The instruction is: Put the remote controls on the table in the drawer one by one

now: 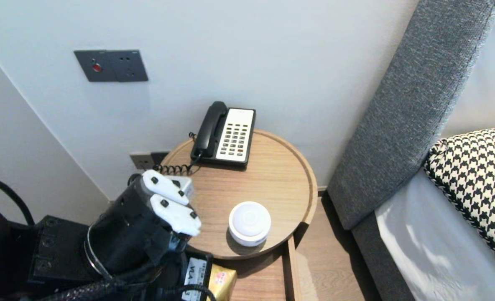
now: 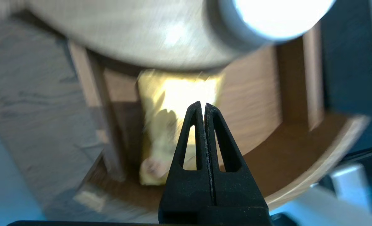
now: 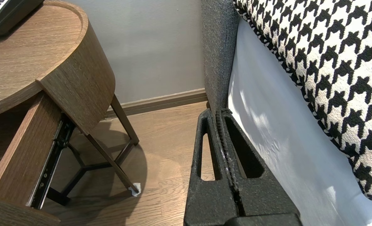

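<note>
A yellow packet (image 2: 173, 103) lies in the open drawer (image 2: 255, 103) under the round wooden bedside table (image 1: 272, 175). My left gripper (image 2: 203, 105) hangs above that drawer, over the packet, shut with nothing between its fingers. In the head view my left arm (image 1: 147, 225) covers the table's near left edge, and only a corner of the yellow packet (image 1: 221, 281) shows beside it. My right gripper (image 3: 219, 111) is parked low beside the bed (image 3: 267, 125), shut and empty.
On the table stand a black and white telephone (image 1: 226, 134) at the back and a white round device (image 1: 249, 223) near the front edge. A grey headboard (image 1: 406, 108) and a houndstooth pillow (image 1: 477, 175) lie to the right. A switch panel (image 1: 111, 65) is on the wall.
</note>
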